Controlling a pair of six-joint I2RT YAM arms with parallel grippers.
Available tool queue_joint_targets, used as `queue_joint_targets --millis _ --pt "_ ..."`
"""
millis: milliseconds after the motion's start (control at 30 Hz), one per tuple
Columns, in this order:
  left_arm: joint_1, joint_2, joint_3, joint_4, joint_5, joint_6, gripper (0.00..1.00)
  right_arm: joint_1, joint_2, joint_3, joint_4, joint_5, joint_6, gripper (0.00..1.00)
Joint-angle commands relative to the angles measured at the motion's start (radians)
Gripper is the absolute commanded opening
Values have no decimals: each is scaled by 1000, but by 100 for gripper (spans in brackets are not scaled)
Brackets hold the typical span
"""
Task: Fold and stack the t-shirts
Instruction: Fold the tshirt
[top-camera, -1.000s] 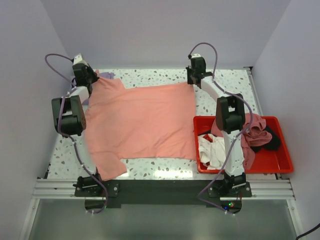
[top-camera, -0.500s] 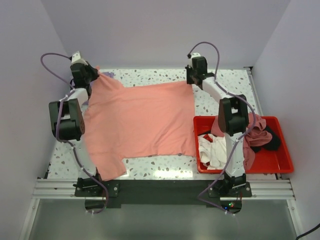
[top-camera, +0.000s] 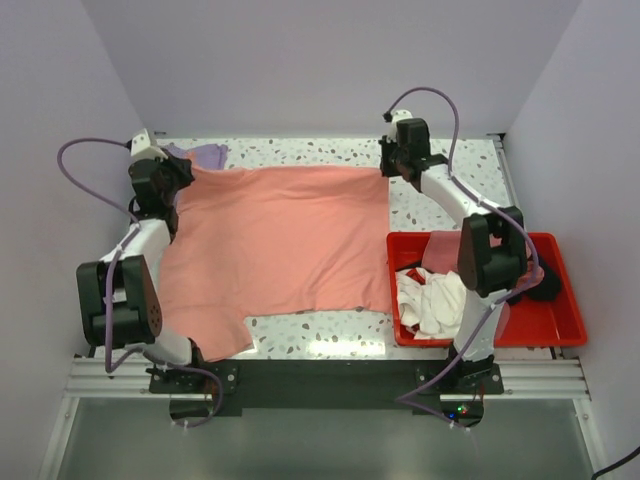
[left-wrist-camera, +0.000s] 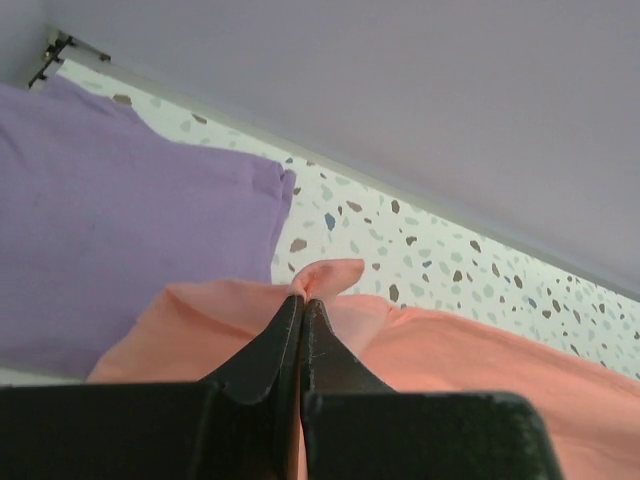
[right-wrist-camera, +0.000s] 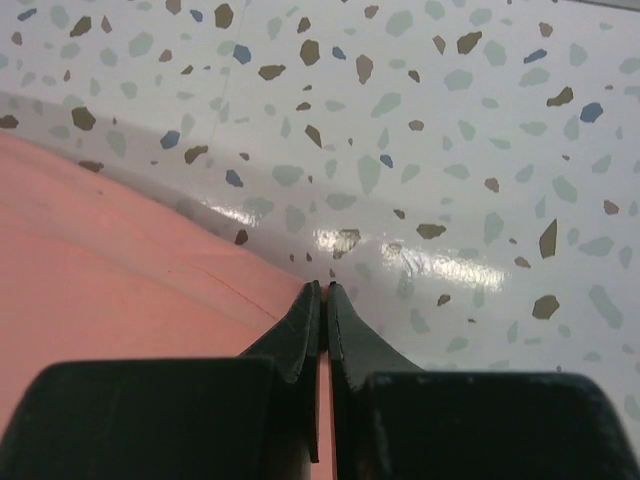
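A large salmon-pink t-shirt (top-camera: 280, 240) lies spread over the table. My left gripper (top-camera: 172, 172) is shut on its far left corner; the left wrist view shows pink cloth (left-wrist-camera: 330, 275) pinched at the tips of my left gripper (left-wrist-camera: 303, 297). My right gripper (top-camera: 388, 168) is shut on the shirt's far right corner, and my right gripper (right-wrist-camera: 325, 288) holds the pink hem (right-wrist-camera: 120, 280) low over the table. A lavender-purple t-shirt (top-camera: 200, 153) lies behind the left gripper, also in the left wrist view (left-wrist-camera: 120, 230). White (top-camera: 430, 300), dusty pink and black tees sit in the bin.
A red plastic bin (top-camera: 565, 325) stands at the near right, beside the right arm. The back wall (top-camera: 300, 70) is close behind both grippers. Speckled tabletop (top-camera: 450, 165) shows at the far right and along the near edge.
Both grippers have moved up, the left one further, pulling the pink shirt's far edge straighter and flatter. The purple shirt now shows more.
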Motion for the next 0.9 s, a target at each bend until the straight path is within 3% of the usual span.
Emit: queue_joint_targets --millis 0,200,433,867 --pt "-3 -103 -112 61 -37 -26 0 0 -103 -60 21 -6 2 0" --pt "-3 -261 -258 51 -69 -40 0 0 -182 -152 -1 -4 -15 0" --pt "-3 -412 -324 -53 -208 -29 0 2 -253 -227 -22 -6 -39 0" --pt "-3 -669 -453 -206 -305 -95 0 0 -310 -284 -60 -52 -55 0"
